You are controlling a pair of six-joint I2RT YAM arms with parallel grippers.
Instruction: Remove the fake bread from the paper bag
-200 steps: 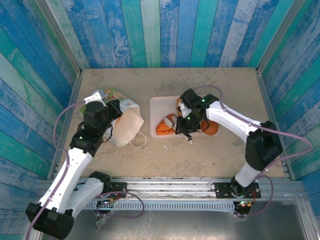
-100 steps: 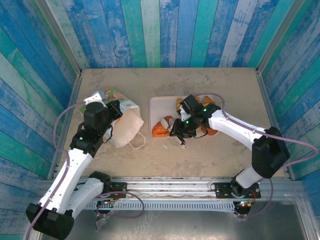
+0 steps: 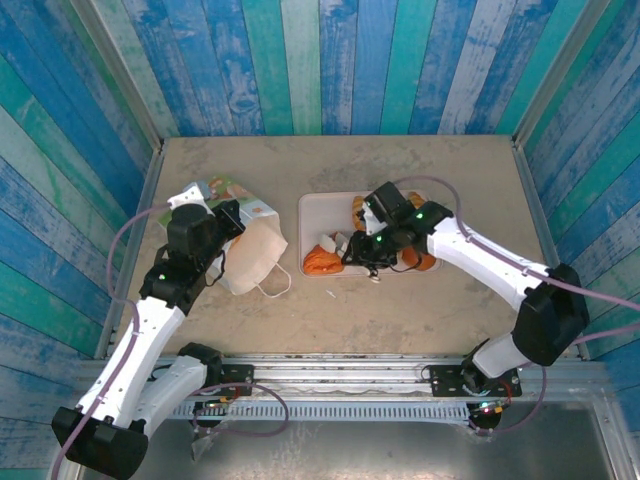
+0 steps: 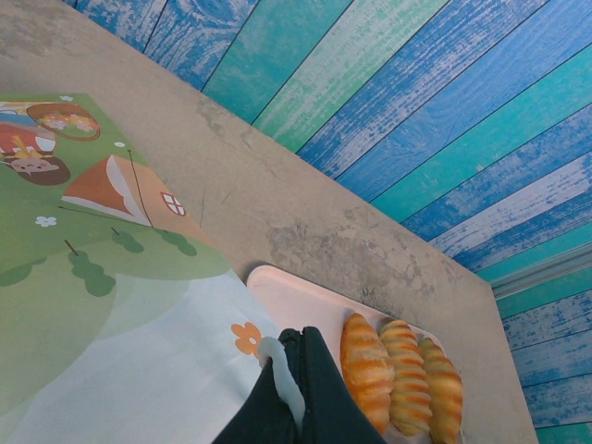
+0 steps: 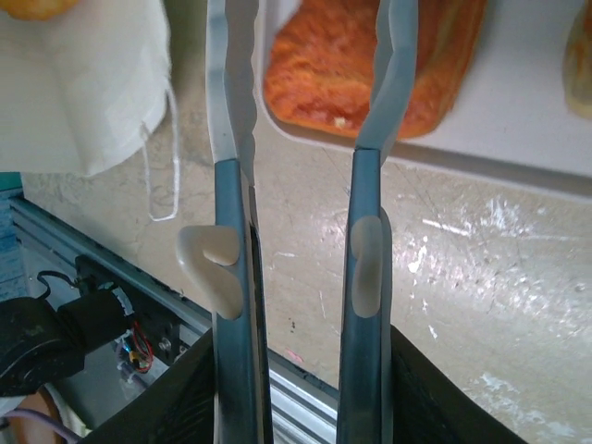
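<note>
On the pink tray (image 3: 314,218) beside the paper bag (image 3: 255,250) sits the fake bread (image 3: 322,262). The right gripper (image 5: 314,83) hangs open over one croissant (image 5: 435,79). The left gripper (image 4: 294,370) is pinched on the paper bag. The bread looks light and hard, so grab its middle.

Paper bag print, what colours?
Paper bag: green and white with orange accents; clearest in left wrist view.
</note>
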